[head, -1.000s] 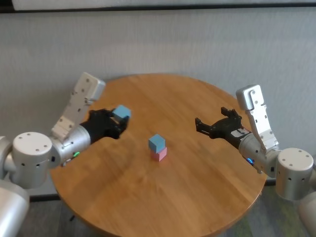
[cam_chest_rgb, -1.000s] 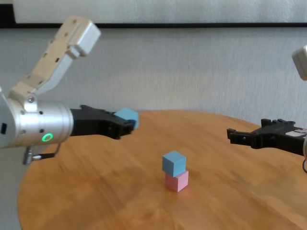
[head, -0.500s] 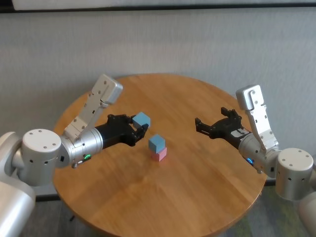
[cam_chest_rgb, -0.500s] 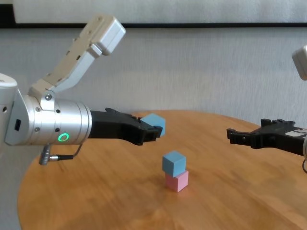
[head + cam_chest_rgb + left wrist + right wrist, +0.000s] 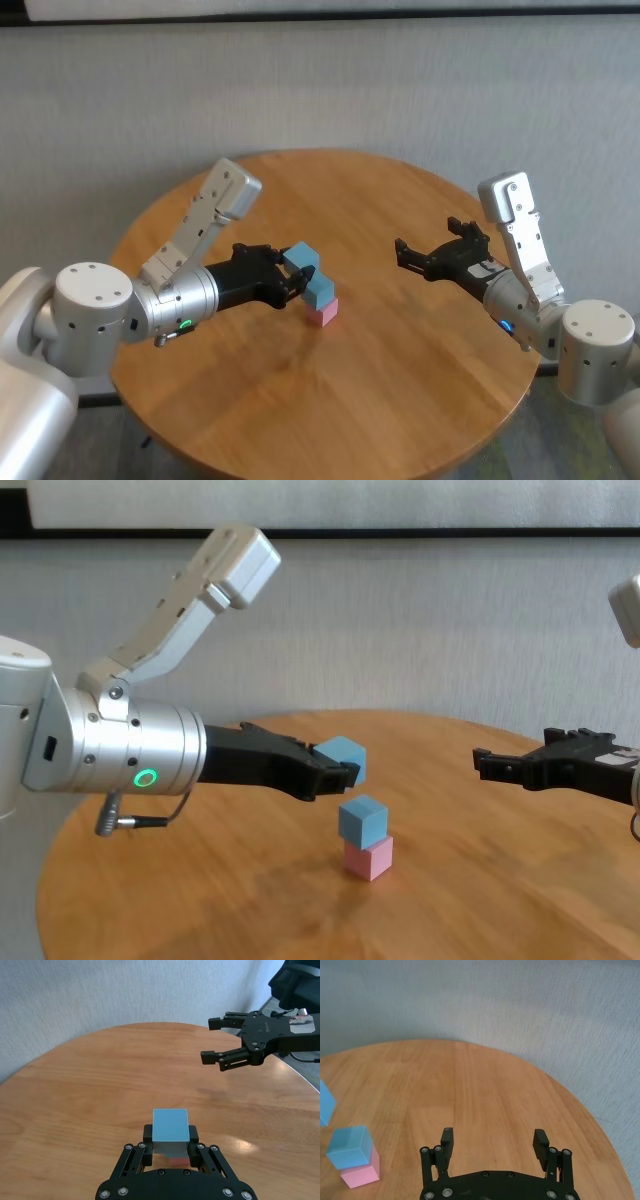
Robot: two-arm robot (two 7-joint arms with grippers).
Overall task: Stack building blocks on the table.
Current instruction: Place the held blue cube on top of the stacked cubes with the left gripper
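Grey textured wall fills the upper half of the head view, and below it the round wooden table (image 5: 330, 400) spreads across the lower frame. Near the frame's centre a light blue cube (image 5: 320, 291) sits on a pale pink cube (image 5: 321, 312), the two forming a short stack on the tabletop. From the lower left the left gripper (image 5: 290, 275) reaches in, its black fingers clamped on a second light blue cube (image 5: 301, 259), held just above and left of the stack's top. At centre right the right gripper (image 5: 418, 256) hangs over the table with its fingers spread and nothing between them, well apart from the stack.

Seen from the left wrist camera, the held blue cube (image 5: 170, 1125) sits at lower centre between the two black fingers (image 5: 148, 1134), a sliver of pink visible just beneath it. The right gripper (image 5: 216, 1037) shows at upper right, jaws apart.

The right wrist camera shows its own fingers (image 5: 447, 1137) wide apart at the bottom of the frame over bare wood. At lower left stands the blue-on-pink stack (image 5: 351, 1146), and a corner of the held cube (image 5: 325, 1102) enters at the left edge.

From the chest camera, the left arm's silver forearm carries a lit green ring (image 5: 147, 777); the held cube (image 5: 343, 755) hovers just above the stacked blue cube (image 5: 362, 820), slightly left, not touching. No writing is legible anywhere.
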